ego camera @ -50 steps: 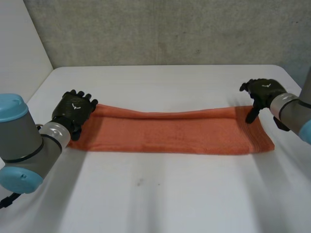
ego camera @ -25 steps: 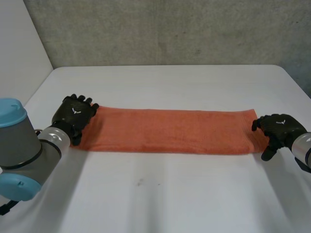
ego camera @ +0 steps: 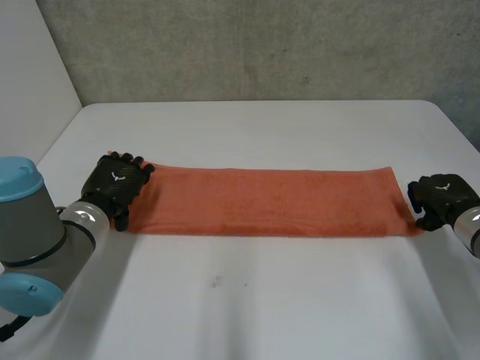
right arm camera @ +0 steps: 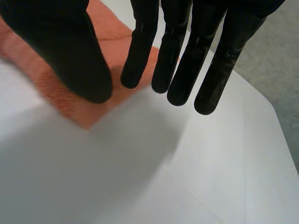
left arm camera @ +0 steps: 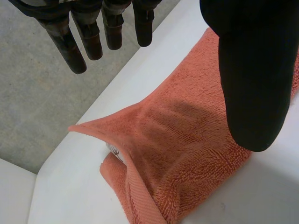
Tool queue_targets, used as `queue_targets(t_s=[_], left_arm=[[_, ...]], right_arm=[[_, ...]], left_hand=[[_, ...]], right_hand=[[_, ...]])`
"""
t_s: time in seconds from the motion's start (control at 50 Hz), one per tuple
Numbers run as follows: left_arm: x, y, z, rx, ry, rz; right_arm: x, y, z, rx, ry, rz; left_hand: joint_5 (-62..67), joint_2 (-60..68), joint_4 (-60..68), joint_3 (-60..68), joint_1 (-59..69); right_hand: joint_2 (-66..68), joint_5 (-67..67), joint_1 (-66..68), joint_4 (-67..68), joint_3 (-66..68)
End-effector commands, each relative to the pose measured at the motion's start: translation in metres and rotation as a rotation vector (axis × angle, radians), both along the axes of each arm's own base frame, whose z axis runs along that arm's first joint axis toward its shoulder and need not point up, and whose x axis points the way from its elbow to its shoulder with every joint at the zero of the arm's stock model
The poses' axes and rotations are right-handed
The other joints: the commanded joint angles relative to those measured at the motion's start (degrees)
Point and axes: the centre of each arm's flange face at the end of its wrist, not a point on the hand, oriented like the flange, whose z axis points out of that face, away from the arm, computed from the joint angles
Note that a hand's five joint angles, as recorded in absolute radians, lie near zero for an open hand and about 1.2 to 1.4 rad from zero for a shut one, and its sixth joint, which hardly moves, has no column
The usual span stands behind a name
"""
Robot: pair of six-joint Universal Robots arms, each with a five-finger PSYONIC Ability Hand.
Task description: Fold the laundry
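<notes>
Towel (ego camera: 270, 201), orange and already a long strip, lies across the white table (ego camera: 262, 127), left hand (ego camera: 116, 184) at its left end, right hand (ego camera: 442, 196) at its right, the left spread wide, gripping nothing, the right closing. Crosswise fold likely next: pinch an end's corners.

Soft, diffuse light leaves the white table (ego camera: 262, 300) bright and the grey wall (ego camera: 262, 52) behind it duller.
</notes>
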Motion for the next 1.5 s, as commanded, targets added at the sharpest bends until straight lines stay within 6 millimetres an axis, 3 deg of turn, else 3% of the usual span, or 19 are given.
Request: queue_targets(t_s=[0.02,0.32,0.54,0.68,0.82,0.94,1.0,1.04,1.1,1.14,1.2,1.26,1.32,1.36,1.38,1.42,1.44,1.48,1.5], left_arm=[[0.000,0.001,-0.002,0.007,-0.002,-0.001],[0.001,0.003,-0.003,0.012,-0.003,0.001],[0.000,0.003,-0.003,0.012,-0.003,-0.002],[0.000,0.003,-0.003,0.012,-0.003,-0.004],[0.000,0.004,-0.004,0.015,-0.004,-0.002],[0.000,0.005,-0.005,0.020,-0.005,-0.004],[0.000,0.006,-0.005,0.021,-0.005,-0.006],[0.000,0.006,-0.005,0.021,-0.005,-0.006],[0.000,0.007,-0.006,0.024,-0.007,-0.006],[0.001,0.006,-0.006,0.023,-0.006,-0.003],[0.001,0.006,-0.006,0.023,-0.006,-0.004],[0.001,0.006,-0.004,0.017,-0.005,-0.002],[0.001,0.006,-0.003,0.014,-0.004,-0.002],[0.000,0.007,-0.002,0.014,-0.004,-0.003],[0.000,0.007,-0.002,0.014,-0.004,-0.003],[0.001,0.007,-0.001,0.010,-0.002,-0.001],[0.001,0.007,-0.001,0.010,-0.002,-0.001],[0.001,0.007,0.001,0.005,-0.001,0.001],[0.001,0.007,0.002,0.002,-0.001,0.004]], right_arm=[[-0.006,0.006,-0.003,0.057,-0.021,-0.014],[0.006,0.021,-0.002,0.121,-0.106,0.075],[0.005,0.014,-0.002,0.106,-0.106,0.079],[0.005,0.009,-0.006,0.103,-0.099,0.076],[0.002,0.001,-0.011,0.096,-0.082,0.064],[-0.004,-0.003,-0.009,0.082,-0.063,0.025],[-0.020,-0.011,-0.002,0.056,-0.028,-0.065],[-0.049,-0.024,0.006,0.021,0.011,-0.187],[-0.064,-0.031,0.012,-0.003,0.034,-0.240],[-0.096,-0.043,0.023,-0.042,0.090,-0.326],[-0.115,-0.050,0.035,-0.082,0.138,-0.363],[-0.114,-0.051,0.038,-0.094,0.148,-0.354],[-0.094,-0.054,0.051,-0.137,0.129,-0.307],[-0.047,-0.050,0.076,-0.216,0.065,-0.208],[-0.046,-0.050,0.077,-0.216,0.065,-0.207],[0.010,-0.037,0.098,-0.276,-0.002,-0.079],[0.010,-0.037,0.098,-0.276,-0.002,-0.078],[0.072,-0.017,0.112,-0.321,-0.048,0.079],[0.072,-0.017,0.112,-0.321,-0.048,0.080]], left_hand=[[0.3,0.9,0.8,0.8,0.4],[0.3,0.9,0.8,0.8,0.4],[0.3,0.9,0.8,0.8,0.4],[0.3,0.9,0.8,0.8,0.4],[0.3,0.9,0.8,0.8,0.4],[0.3,0.9,0.8,0.8,0.4],[0.1,0.7,0.7,0.6,0.2],[0.1,0.7,0.7,0.6,0.2],[0.1,0.7,0.7,0.6,0.2],[0.1,0.7,0.7,0.6,0.2],[0.1,0.7,0.7,0.6,0.2],[0.1,0.7,0.7,0.6,0.2],[0.1,0.7,0.7,0.6,0.2],[0.1,0.7,0.7,0.6,0.2],[0.1,0.7,0.7,0.6,0.2],[0.0,0.5,0.5,0.4,0.0],[0.0,0.5,0.5,0.4,0.0],[0.0,0.5,0.5,0.4,0.0],[0.0,0.5,0.5,0.4,0.0]], right_hand=[[-7.1,-7.9,0.7,-7.3,-7.2],[-8.6,-9.4,-0.8,-8.8,-8.7],[-6.1,-6.9,1.7,-6.3,-6.2],[5.7,4.8,13.5,5.5,5.6],[27.0,26.1,34.8,26.8,26.9],[27.1,26.3,35.0,26.9,27.1],[27.1,26.3,35.0,26.9,27.1],[27.1,26.3,35.0,26.9,27.1],[27.1,26.3,35.0,26.9,27.1],[27.1,26.3,35.0,26.9,27.1],[27.1,26.3,35.0,26.9,27.1],[27.1,26.3,35.0,26.9,27.1],[27.1,26.3,35.0,26.9,27.1],[27.1,26.3,35.0,26.9,27.1],[27.1,26.3,35.0,26.9,27.1],[27.1,26.3,35.0,26.9,27.1],[27.1,26.3,35.0,26.9,27.1],[27.1,26.3,35.0,26.9,27.1],[27.1,26.3,35.0,26.9,27.1]])
